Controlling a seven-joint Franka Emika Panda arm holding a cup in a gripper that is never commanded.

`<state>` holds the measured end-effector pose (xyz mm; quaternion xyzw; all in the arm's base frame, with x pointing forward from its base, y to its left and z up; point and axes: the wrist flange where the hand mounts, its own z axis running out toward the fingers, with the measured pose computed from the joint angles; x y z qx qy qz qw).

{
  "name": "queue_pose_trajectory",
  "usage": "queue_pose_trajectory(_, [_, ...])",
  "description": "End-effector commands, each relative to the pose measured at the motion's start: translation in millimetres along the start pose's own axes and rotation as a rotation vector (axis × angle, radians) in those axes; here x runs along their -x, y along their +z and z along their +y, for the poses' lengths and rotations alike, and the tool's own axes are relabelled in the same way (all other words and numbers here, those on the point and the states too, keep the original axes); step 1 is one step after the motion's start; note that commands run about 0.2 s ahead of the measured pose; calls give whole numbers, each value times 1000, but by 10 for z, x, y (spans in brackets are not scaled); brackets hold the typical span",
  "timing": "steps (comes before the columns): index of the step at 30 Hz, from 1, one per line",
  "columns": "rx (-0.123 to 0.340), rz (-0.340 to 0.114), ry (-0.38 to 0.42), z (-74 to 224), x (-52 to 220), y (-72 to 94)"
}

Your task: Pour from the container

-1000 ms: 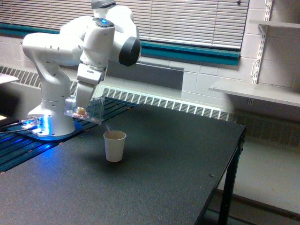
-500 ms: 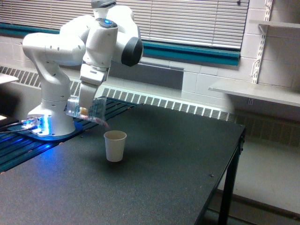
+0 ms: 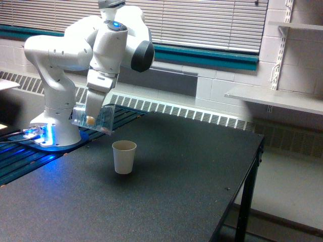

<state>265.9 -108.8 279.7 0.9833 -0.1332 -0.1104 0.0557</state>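
since a moment ago the pink spill at the container (image 3: 97, 120) mouth is gone and its tilt has eased slightly. it hangs on its side, clenched in the gripper (image 3: 92, 117), above the black table (image 3: 176, 171), up and toward the exterior view's left of the upright paper cup (image 3: 124, 157).

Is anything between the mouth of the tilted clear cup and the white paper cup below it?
In the exterior view, nothing solid: only open air and bare black table separate the clear cup from the paper cup. No falling stream is discernible.
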Motion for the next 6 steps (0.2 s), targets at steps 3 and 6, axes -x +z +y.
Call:
queue_pose_trajectory(3, [-22,-8,7,-11,-6,-20])
queue_pose_trajectory(6, [-30,-5,5,-22,-23,-33])
